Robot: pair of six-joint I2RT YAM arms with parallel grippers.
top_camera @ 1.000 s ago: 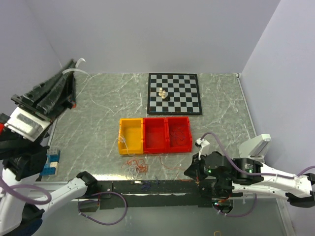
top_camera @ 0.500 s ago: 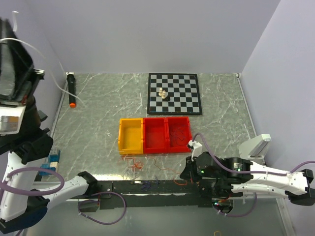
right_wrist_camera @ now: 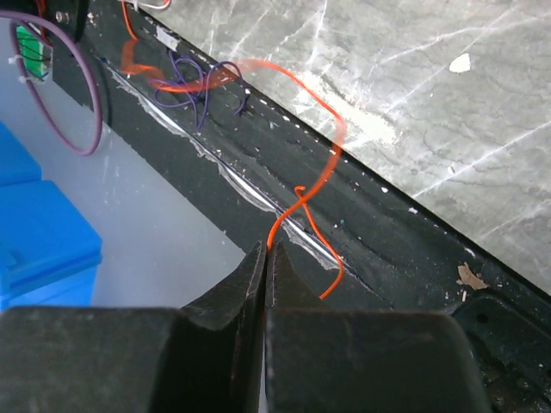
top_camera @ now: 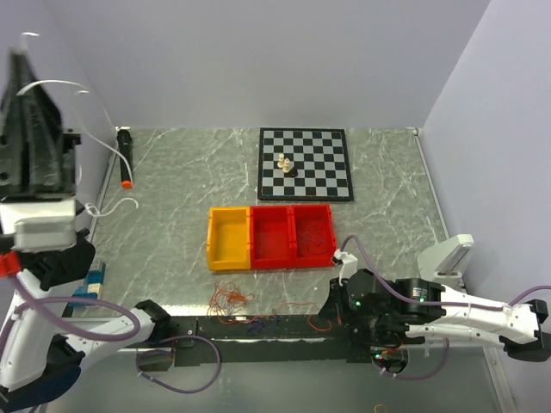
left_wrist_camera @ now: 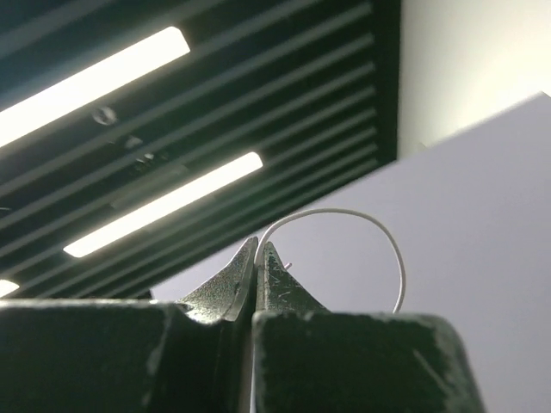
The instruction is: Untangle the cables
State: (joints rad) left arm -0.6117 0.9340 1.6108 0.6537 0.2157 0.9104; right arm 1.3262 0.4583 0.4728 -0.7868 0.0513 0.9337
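Bench (top_camera: 172, 172) of grey marble-patterned surface, boxed in by pale lilac walls (top_camera: 258, 60). The left end effector (left_wrist_camera: 258, 251), held up against a black slatted ceiling (left_wrist_camera: 284, 112) with strip lights (left_wrist_camera: 95, 73), is pinched tight on a thin white wire (left_wrist_camera: 379, 228) that arcs off to its right. The right end effector (right_wrist_camera: 265, 248), low over the bench's dark near edge (right_wrist_camera: 387, 241), is clamped on a hair-thin orange wire (right_wrist_camera: 331, 138), with purple strands (right_wrist_camera: 202, 86) ahead and to its left. The tangled bunch of cables (top_camera: 228, 299) lies to its left, near a yellow plastic bin (top_camera: 211, 237) and a red two-compartment tray (top_camera: 291, 232).
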